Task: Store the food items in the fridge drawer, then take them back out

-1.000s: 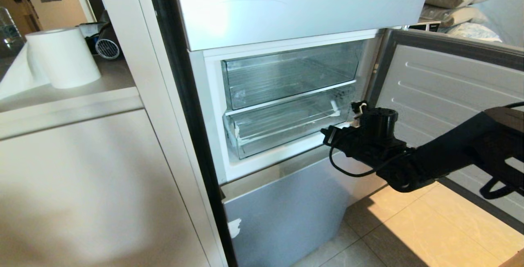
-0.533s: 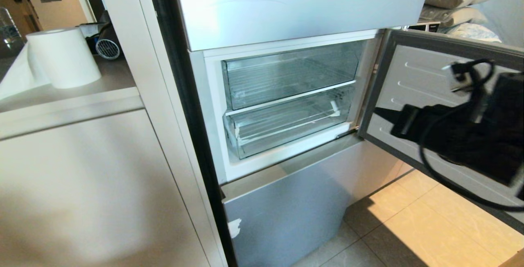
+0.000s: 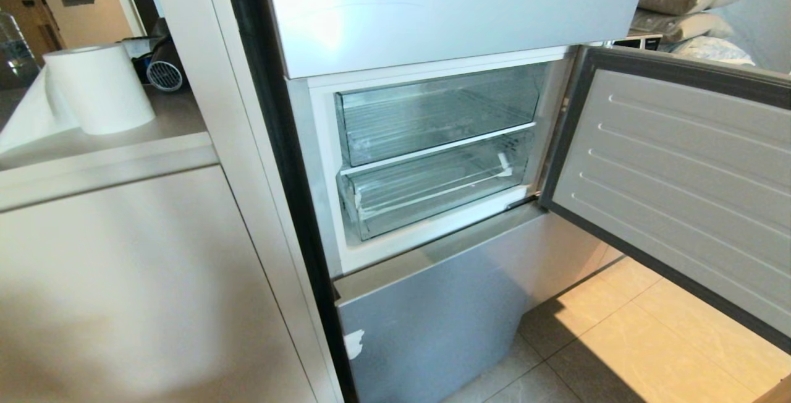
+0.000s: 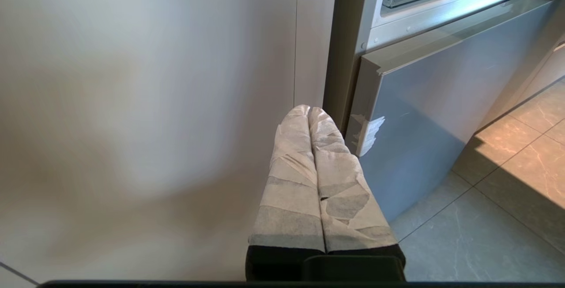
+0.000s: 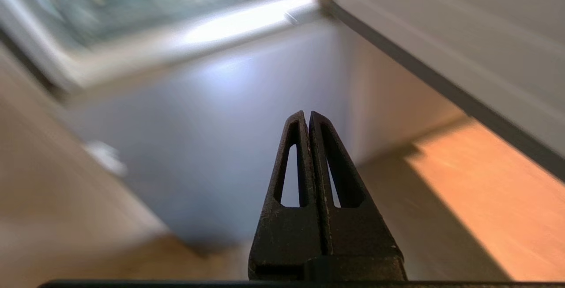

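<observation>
withdrawal is seen: right gripper (image 5: 307, 118), fingers pressed together and empty, has been pulled clear of the open fridge door (image 3: 673, 174), so drawer access is judged free.

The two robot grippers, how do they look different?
The left gripper has fingers wrapped in white tape; the right gripper has bare black fingers with slots cut through them. The left one sits by the pale cabinet; the right one points at the lower fridge door. Both are shut and hold nothing.
</observation>
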Controlling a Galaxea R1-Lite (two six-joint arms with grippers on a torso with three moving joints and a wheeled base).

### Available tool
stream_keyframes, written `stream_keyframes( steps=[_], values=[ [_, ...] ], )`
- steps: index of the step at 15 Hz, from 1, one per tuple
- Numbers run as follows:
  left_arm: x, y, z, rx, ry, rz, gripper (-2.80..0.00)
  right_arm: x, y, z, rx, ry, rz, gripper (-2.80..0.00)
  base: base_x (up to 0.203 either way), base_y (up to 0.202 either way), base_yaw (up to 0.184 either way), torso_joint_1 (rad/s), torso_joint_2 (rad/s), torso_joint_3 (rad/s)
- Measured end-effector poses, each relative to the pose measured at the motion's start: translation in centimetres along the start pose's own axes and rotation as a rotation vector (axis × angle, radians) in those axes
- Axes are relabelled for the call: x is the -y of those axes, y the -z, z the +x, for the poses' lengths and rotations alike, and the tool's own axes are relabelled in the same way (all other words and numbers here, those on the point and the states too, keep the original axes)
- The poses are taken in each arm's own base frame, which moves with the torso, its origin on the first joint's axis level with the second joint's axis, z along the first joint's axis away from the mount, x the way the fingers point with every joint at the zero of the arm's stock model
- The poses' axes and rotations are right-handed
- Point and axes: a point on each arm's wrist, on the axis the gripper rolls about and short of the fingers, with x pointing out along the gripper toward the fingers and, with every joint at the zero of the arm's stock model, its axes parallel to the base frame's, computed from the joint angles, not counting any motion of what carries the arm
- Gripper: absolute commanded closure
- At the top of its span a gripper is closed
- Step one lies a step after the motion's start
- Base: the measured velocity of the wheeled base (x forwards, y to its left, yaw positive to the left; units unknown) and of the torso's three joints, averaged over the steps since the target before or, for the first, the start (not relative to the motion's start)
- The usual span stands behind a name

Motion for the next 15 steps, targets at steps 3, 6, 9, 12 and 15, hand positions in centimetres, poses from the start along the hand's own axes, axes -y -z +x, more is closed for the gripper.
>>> stream_keyframes(
  steps=[3,6,9,12,15],
  values=[
    [0.0,0.0,0.0,0.000,0.000,0.000,0.00,0.3,4.5,-2.5,-0.054,0.081,-0.056,0.00,0.000,0.000,0.000,0.000,0.00,0.000],
    [0.0,0.0,0.0,0.000,0.000,0.000,0.00,0.3,6.1,-4.1,-0.029,0.096,-0.066,0.00,0.000,0.000,0.000,0.000,0.00,0.000],
    [0.0,0.0,0.0,0.000,0.000,0.000,0.00,0.5,6.8,-4.6,0.016,0.172,-0.075,0.00,0.000,0.000,0.000,0.000,0.00,0.000],
    [0.0,0.0,0.0,0.000,0.000,0.000,0.00,0.5,7.0,-4.8,0.036,0.166,-0.097,0.00,0.000,0.000,0.000,0.000,0.00,0.000],
    [0.0,0.0,0.0,0.000,0.000,0.001,0.00,0.5,7.0,-4.8,0.041,0.168,-0.076,0.00,0.000,0.000,0.000,0.000,0.00,0.000]
  ],
)
